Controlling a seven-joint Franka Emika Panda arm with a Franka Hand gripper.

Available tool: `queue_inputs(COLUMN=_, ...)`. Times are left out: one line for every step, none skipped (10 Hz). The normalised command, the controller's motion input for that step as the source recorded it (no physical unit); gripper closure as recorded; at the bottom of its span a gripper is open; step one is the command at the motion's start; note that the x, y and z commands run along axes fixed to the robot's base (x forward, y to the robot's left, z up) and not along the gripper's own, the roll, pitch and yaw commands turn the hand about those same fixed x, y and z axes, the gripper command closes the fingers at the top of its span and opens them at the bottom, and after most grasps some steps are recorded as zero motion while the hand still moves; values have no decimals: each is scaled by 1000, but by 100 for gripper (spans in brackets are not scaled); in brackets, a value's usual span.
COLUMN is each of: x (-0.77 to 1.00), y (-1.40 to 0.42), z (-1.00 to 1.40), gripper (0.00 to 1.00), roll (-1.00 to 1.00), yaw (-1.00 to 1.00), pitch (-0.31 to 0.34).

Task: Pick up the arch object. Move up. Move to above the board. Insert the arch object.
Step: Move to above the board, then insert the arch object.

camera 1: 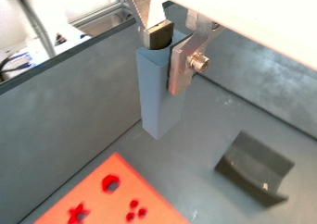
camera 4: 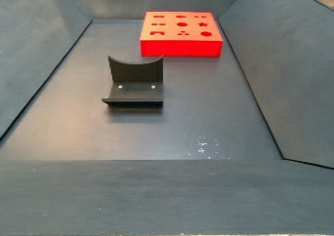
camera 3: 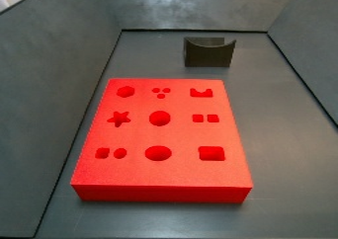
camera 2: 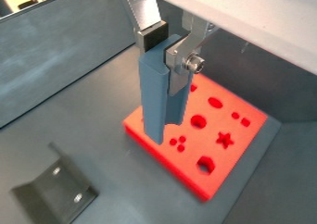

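Note:
My gripper [camera 1: 169, 50] is shut on the arch object [camera 1: 158, 93], a slim, tall, pale blue-grey piece that hangs upright from the fingers, held by its upper end well above the floor. Both also show in the other wrist view, the gripper [camera 2: 169, 50] and the arch object [camera 2: 160, 93]. The board [camera 2: 223, 126] is a bright red slab with shaped recesses; there the arch's lower end overlaps the board's edge. The board lies on the floor in both side views [camera 3: 161, 134] [camera 4: 183, 35] and in a wrist view [camera 1: 106, 195]. Neither gripper nor arch shows in the side views.
The dark fixture [camera 3: 208, 50] [camera 4: 135, 81], an L-shaped bracket with a scooped top, stands on the grey floor apart from the board [camera 1: 254, 166] [camera 2: 56, 192]. Sloping grey walls [camera 3: 59, 45] enclose the floor on all sides.

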Motion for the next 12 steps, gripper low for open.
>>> queue_inputs(x=230, y=-1000, z=44, gripper=100, roll=19, yaw=26, pitch=117)
queue_inputs(x=257, y=-931, z=55, gripper=100, roll=32, yaw=11, pitch=129)
queue_inputs(x=230, y=-737, z=47, gripper=100, roll=40, yaw=15, pitch=136)
queue_inputs(x=168, y=-389, z=35, gripper=100, roll=60, yaw=12, pitch=144)
queue_inputs(x=138, y=-279, z=34, gripper=100, roll=61, yaw=7, pitch=141)
queue_inputs(x=354, y=-103, z=-237, gripper=100, roll=-19, yaw=-731, pitch=0)
queue_inputs(x=214, y=-77, z=-257, gripper=100, roll=-11, yaw=-854, pitch=0)
queue_inputs(x=77, y=-23, z=-334, gripper=100, roll=0, yaw=-980, pitch=0)
queue_inputs(x=0, y=0, z=-397, gripper=100, roll=0, yaw=-1000, pitch=0)
queue_inputs(x=0, y=0, z=-411, gripper=100, roll=0, yaw=-1000, pitch=0)
queue_inputs(x=0, y=0, z=-417, gripper=100, roll=0, yaw=-1000, pitch=0)
queue_inputs(x=123, y=0, z=-297, gripper=100, roll=-3, yaw=-971, pitch=0)
